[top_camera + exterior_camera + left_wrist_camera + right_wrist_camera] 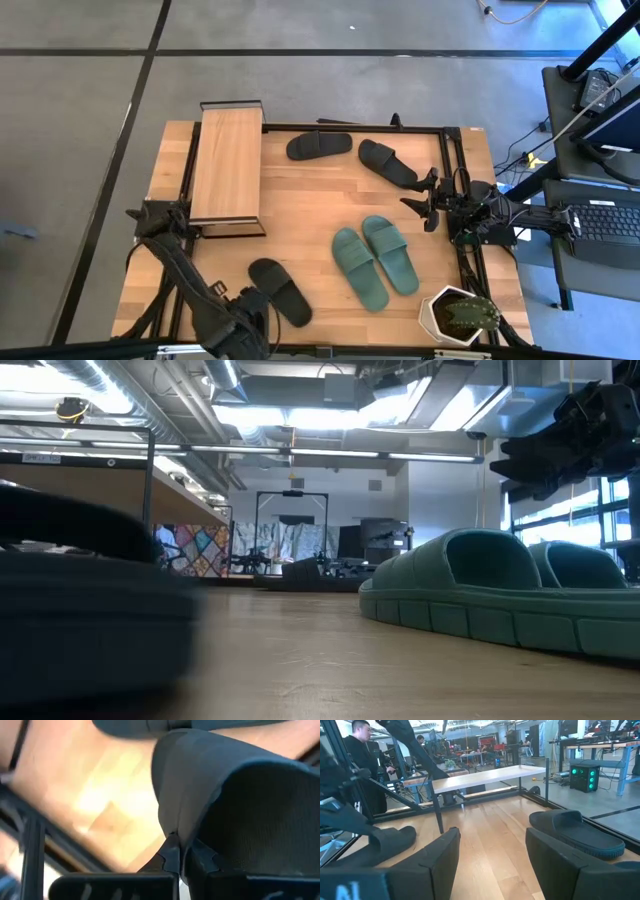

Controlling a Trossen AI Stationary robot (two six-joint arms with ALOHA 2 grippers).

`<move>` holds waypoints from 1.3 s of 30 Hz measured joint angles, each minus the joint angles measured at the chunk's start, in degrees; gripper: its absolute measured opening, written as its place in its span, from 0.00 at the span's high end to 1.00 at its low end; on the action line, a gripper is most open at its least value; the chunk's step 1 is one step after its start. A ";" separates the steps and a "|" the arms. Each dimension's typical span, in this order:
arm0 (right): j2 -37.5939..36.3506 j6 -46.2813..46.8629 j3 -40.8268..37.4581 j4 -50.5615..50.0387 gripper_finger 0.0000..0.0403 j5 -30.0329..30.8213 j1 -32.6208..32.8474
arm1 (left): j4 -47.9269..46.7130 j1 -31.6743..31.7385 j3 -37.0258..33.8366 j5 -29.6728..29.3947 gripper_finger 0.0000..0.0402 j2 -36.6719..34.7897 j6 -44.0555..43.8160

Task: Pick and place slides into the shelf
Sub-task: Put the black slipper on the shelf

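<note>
Potted plant (pixel 460 315) is sitting at the surface's (pixel 300 200) near right corner; teal pair (pixel 375 258) is lying mid-surface, two black slides (pixel 355 152) along the far edge. Shelf (pixel 227 165) is standing far left. Left end effector (pixel 243 312) is clamping together on a black slide (pixel 280 290) at the near edge. Right end effector (pixel 425 200) is hovering, fingers apart, near the far black slides.

Light was bright and even, from ceiling strips (pixel 300 452) that glared in the low view. Shadows on the tabletop (pixel 300 200) were faint. The black slide (pixel 240 795) against the left gripper (pixel 181 862) was blurred, as was a dark mass (pixel 90 610) in the low view.
</note>
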 joint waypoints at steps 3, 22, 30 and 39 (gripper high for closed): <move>0.00 -0.01 0.00 0.00 0.44 -0.01 0.00 | -0.06 -0.37 1.61 -9.38 0.99 -2.50 3.59; 0.00 0.01 0.00 0.00 0.44 0.01 -0.02 | -0.07 11.91 3.15 -58.48 1.00 -16.45 45.50; 0.00 0.20 0.00 -0.02 0.44 0.01 -0.02 | -0.15 25.78 3.13 -58.32 1.00 -24.09 48.20; 0.01 0.54 0.00 -0.02 0.44 0.01 -0.02 | -0.10 40.82 3.13 -54.90 1.00 -27.96 55.69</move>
